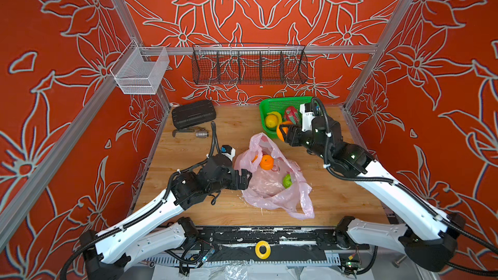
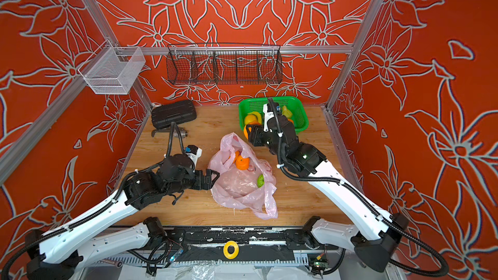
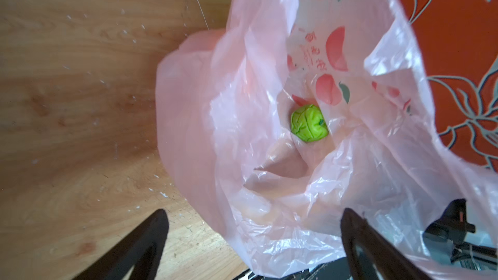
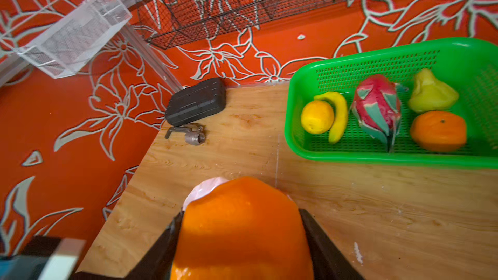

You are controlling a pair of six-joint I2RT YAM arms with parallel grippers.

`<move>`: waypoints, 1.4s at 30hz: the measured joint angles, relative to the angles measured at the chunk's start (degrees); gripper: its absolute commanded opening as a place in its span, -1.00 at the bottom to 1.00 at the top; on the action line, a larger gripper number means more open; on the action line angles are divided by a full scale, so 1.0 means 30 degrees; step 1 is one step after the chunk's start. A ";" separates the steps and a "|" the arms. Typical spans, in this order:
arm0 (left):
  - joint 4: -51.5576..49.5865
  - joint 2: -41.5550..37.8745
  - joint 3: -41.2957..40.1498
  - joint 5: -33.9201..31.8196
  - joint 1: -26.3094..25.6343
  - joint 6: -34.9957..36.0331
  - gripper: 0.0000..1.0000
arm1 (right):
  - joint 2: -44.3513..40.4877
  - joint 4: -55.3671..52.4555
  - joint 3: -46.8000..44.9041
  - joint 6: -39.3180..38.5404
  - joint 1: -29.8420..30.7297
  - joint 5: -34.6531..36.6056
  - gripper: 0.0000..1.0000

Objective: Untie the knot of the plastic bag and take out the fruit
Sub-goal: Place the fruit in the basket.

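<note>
Centre of the bench [image 1: 229,130], plastic bag [image 1: 272,187] lies open, no knot seen; inside: one bagged orange [image 1: 266,162], maybe a second behind film, one bumpy green fruit [image 3: 309,123]. Left fingers [image 3: 145,235] spread wide at its edge. Right fingers [image 4: 323,246] clamp one held orange [image 4: 242,227] near green basket [image 4: 377,157], upper right, containing one basket orange [image 4: 439,130], one yellowish orange [image 4: 317,116], one dragon fruit [image 4: 377,109], one pear [image 4: 431,94], one banana [image 4: 338,115]. Step: unloading; next likely lift over rim, release.
</note>
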 measured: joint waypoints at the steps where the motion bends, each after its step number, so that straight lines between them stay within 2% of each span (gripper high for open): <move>1: -0.0051 -0.0015 0.0357 -0.0080 0.0233 0.0248 0.97 | 0.0437 0.0015 0.0313 -0.0197 -0.0576 -0.0189 0.08; 5: -0.0109 0.0474 0.1894 -0.0051 0.1202 0.1464 0.97 | 0.2171 0.0080 0.1421 -0.0699 -0.3016 -0.1231 0.09; 10: 0.0044 0.2783 0.4175 0.0372 0.1894 0.3016 0.97 | 0.4918 0.0401 0.3016 -0.1129 -0.5931 -0.2601 0.08; 18: 0.0313 0.5617 0.6142 0.1268 0.2769 0.4401 0.97 | 1.0834 0.0903 0.5923 -0.1231 -0.8757 -0.5042 0.05; 30: 0.0313 0.6870 0.6339 0.2055 0.3257 0.4430 0.97 | 1.8775 0.1785 1.1912 -0.0801 -0.8641 -0.7424 0.00; 42: 0.0328 0.7504 0.6397 0.2419 0.3373 0.4430 0.97 | 2.4523 0.0911 1.9045 -0.0109 -0.7526 -0.7541 0.03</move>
